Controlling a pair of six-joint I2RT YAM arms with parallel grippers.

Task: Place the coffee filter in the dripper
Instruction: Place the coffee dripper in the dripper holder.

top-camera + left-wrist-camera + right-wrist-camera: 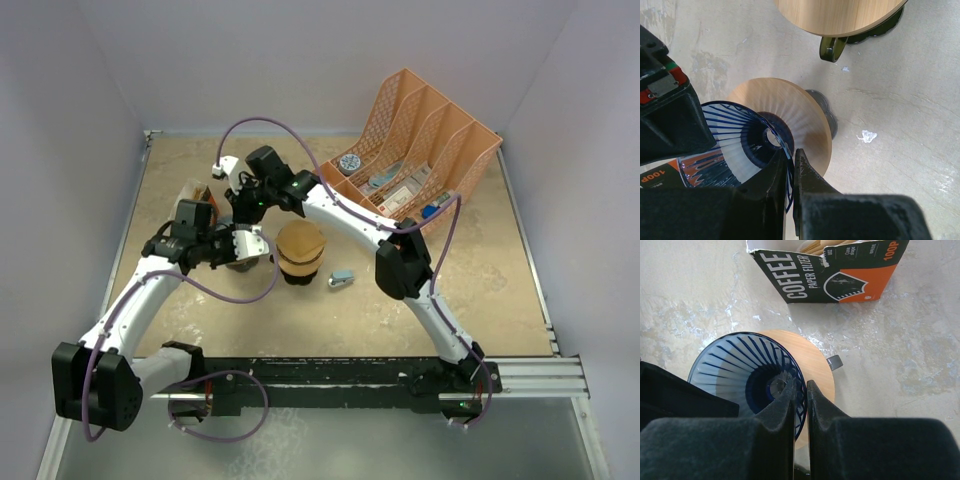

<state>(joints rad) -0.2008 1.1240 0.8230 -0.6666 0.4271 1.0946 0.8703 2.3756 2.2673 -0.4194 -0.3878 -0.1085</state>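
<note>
The dripper [747,372] is a clear blue ribbed cone in a round wooden collar [812,365], and the cone holds no paper. My right gripper [800,386] is shut on its rim, one finger inside the cone and one outside. My left gripper [791,156] is shut on the rim of the same dripper [747,145] from another side. Tan coffee filters [812,245] poke out of the open black-and-orange filter box [825,270] just beyond the dripper. In the top view both grippers meet over the dripper [243,262], which is mostly hidden.
A second wooden-topped dark vessel [300,250] with a green handle [832,47] stands just right of the dripper. A small grey-blue object [342,279] lies beside it. An orange divided organiser [420,160] sits at the back right.
</note>
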